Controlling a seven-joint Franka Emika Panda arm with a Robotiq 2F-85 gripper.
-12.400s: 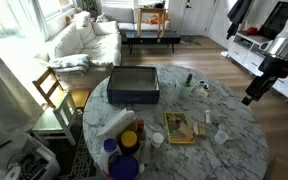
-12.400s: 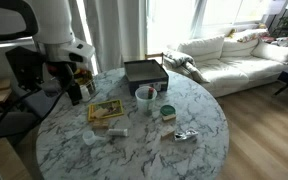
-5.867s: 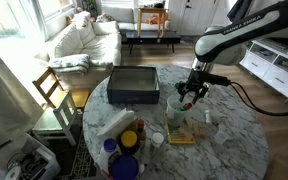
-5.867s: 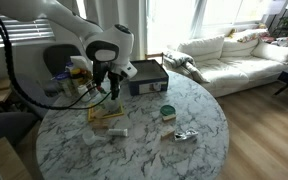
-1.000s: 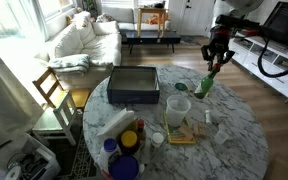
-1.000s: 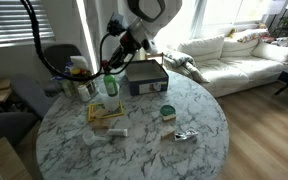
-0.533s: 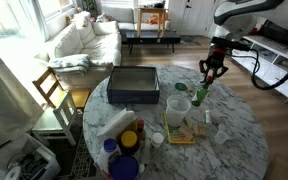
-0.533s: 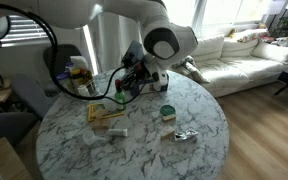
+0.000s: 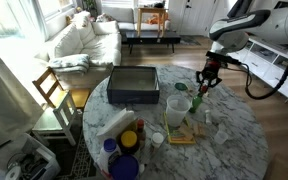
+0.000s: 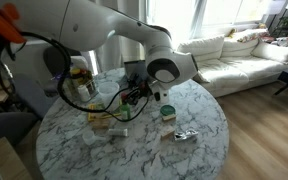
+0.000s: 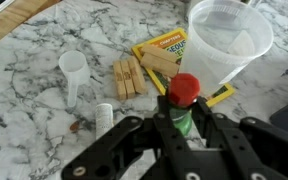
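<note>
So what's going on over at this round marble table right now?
A robot arm's gripper is shut on a green bottle with a red cap, held cap up over the round marble table. In the wrist view the bottle sits right beside a large translucent plastic cup and near a flat yellow book. A small white cup stands further off. Whether the bottle touches the table cannot be told.

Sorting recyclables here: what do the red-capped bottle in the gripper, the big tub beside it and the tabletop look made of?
The bottle: likely green translucent plastic with a matte red plastic cap; little of its body shows. The tub: frosted, milky plastic, thin-walled and letting light through. The tabletop: white stone with grey veins, marble or a marble-look laminate, slightly glossy.
</note>
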